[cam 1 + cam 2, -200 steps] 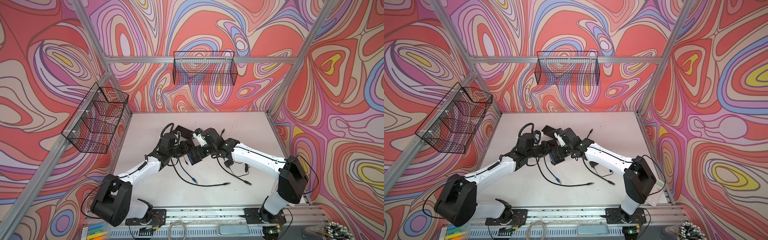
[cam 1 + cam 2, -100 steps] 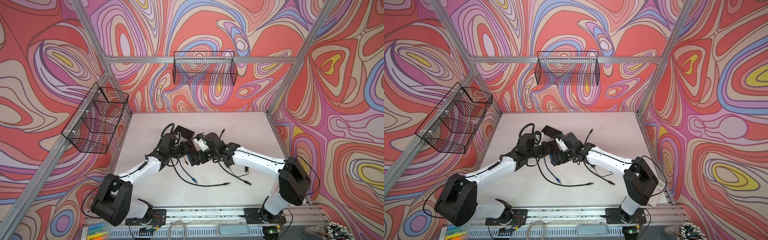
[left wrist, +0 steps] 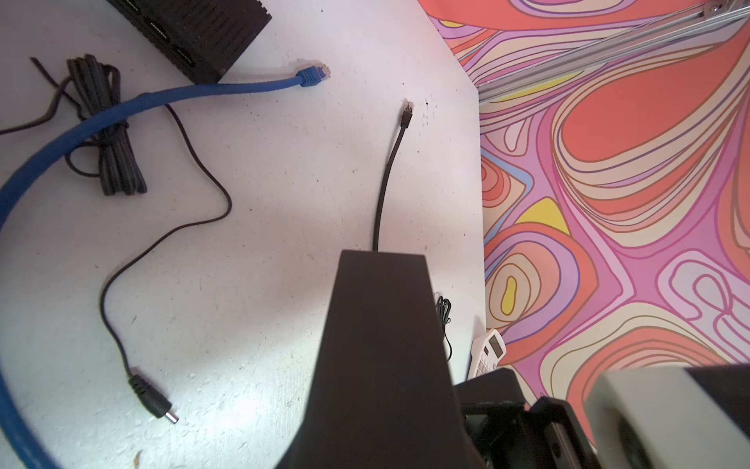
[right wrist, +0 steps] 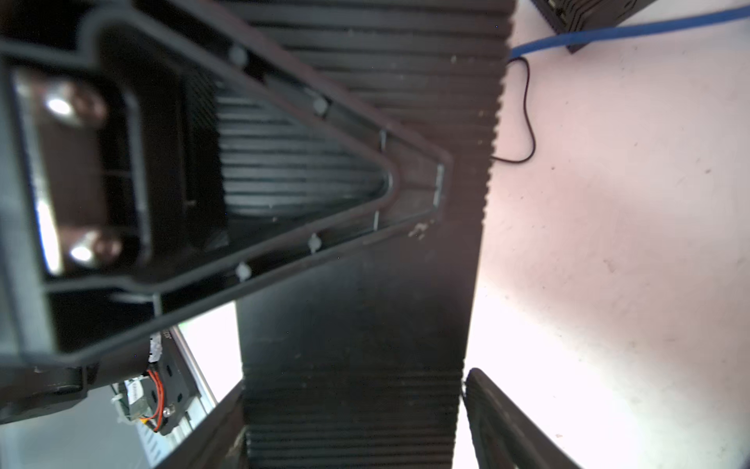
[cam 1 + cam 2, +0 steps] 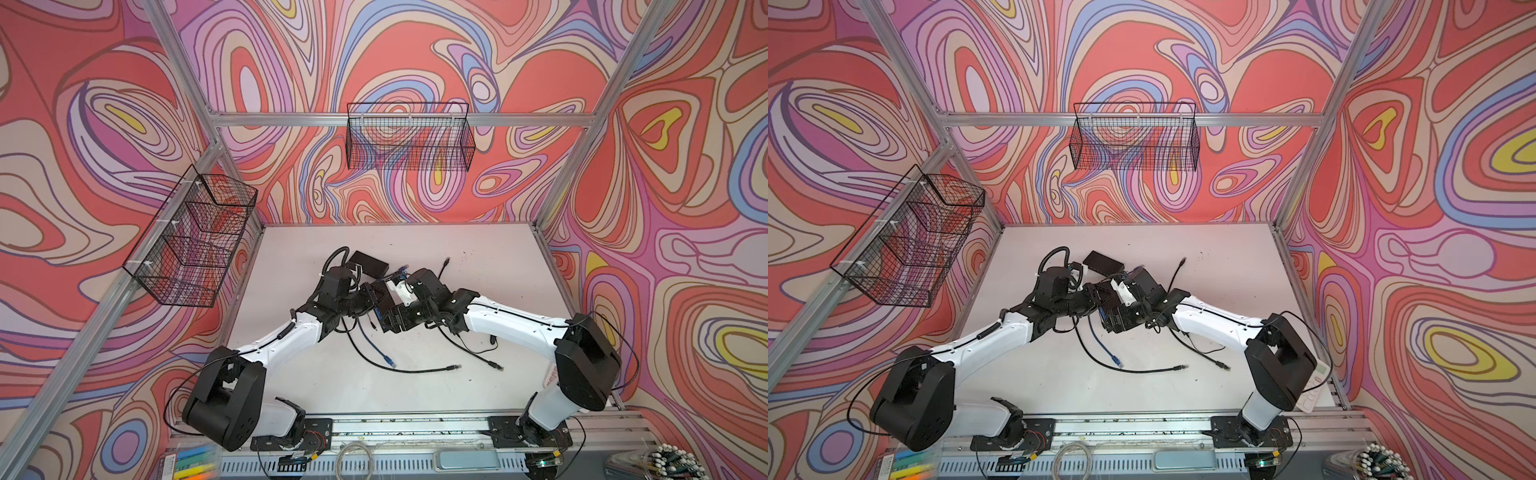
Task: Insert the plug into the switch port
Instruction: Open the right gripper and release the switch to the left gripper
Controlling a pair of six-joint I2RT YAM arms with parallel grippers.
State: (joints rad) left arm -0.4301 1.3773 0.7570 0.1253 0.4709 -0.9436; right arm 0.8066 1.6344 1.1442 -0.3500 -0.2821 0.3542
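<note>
Holding black ribbed switch box in left gripper (image 5: 377, 294) beside open-jawed right gripper (image 5: 388, 320), seemingly mid-regrasp; needing blue cable plug (image 3: 311, 76) seized and aligned next.

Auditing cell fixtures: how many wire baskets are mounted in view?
2. Left-wall basket hangs at the left; back-wall basket hangs at the rear centre. Both show fully in both top views; nothing suggests a hidden third.

The switch (image 5: 369, 265) is held above mid-tabletop (image 5: 498, 291); cables (image 5: 415, 369) sprawl before it, another cable (image 5: 444, 268) to its right.
</note>
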